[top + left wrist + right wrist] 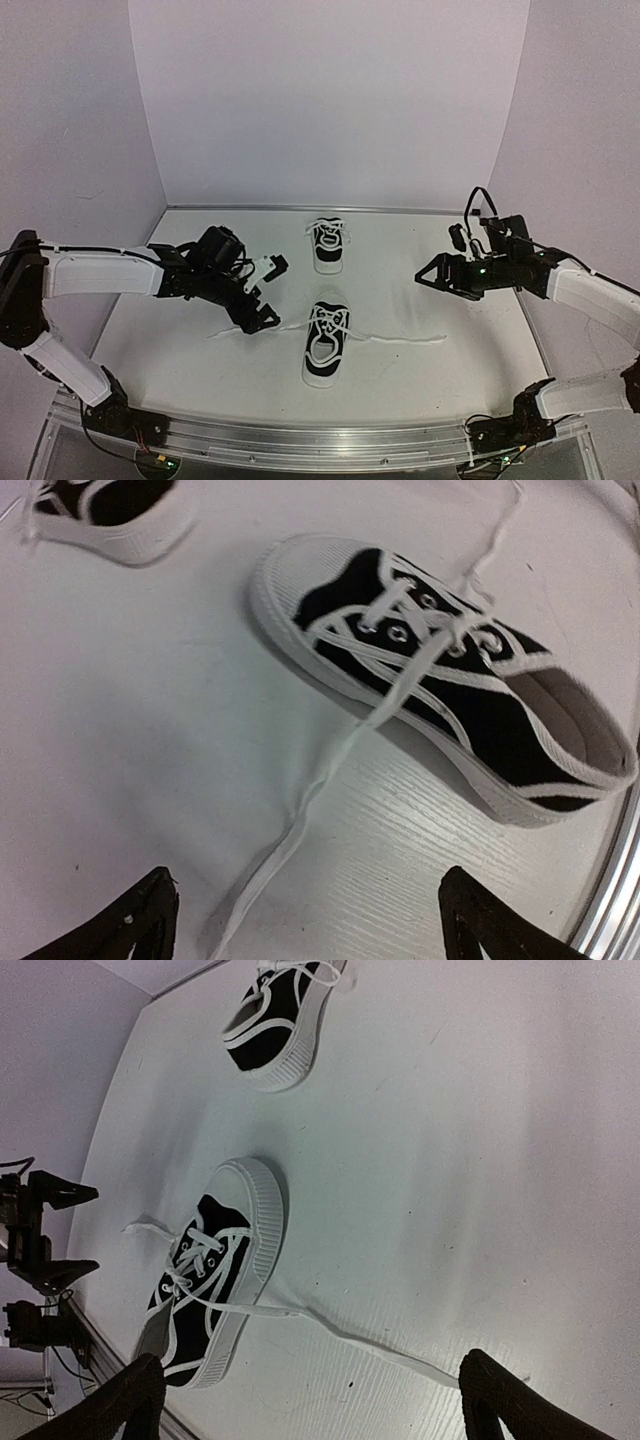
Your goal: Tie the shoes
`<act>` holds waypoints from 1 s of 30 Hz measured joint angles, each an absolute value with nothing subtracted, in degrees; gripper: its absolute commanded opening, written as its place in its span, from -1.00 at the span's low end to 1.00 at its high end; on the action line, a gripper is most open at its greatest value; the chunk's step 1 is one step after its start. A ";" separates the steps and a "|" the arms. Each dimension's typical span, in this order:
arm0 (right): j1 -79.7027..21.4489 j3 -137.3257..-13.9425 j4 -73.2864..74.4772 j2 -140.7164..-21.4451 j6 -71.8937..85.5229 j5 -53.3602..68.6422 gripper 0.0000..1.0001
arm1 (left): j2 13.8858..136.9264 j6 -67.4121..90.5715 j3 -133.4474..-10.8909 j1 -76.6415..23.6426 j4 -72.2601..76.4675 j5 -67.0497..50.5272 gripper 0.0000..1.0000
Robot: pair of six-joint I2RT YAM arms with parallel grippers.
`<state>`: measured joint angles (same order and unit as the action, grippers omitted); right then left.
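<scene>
Over the table (430,385), both arms reached inward, flanking the near shoe (326,345).
Left gripper (268,292) and right gripper (432,275) gaped wide, holding nothing.

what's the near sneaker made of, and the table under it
The near black sneaker: upper looks like matte canvas, no shine. Its white toe cap: probably rubber, finely ribbed. The flat white lace: likely woven fabric. The white table: painted or laminated board, faint wood-like grain; can't tell which.
</scene>
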<state>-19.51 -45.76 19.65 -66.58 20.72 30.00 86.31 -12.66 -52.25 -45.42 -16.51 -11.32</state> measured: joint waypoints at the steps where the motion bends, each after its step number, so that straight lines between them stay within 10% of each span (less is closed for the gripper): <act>1: -19.51 -45.76 19.53 -66.80 20.26 30.91 0.97 | 87.66 -14.23 -52.30 -45.54 -16.22 -12.66 0.57; 7: -19.53 -45.76 18.49 -67.84 18.31 34.23 0.96 | 96.22 -24.25 -54.96 -45.33 -16.03 -17.18 0.09; 30: -19.52 -45.78 16.34 -72.04 17.82 39.09 0.91 | 109.78 -37.36 -66.22 -45.32 -18.91 -19.81 -0.66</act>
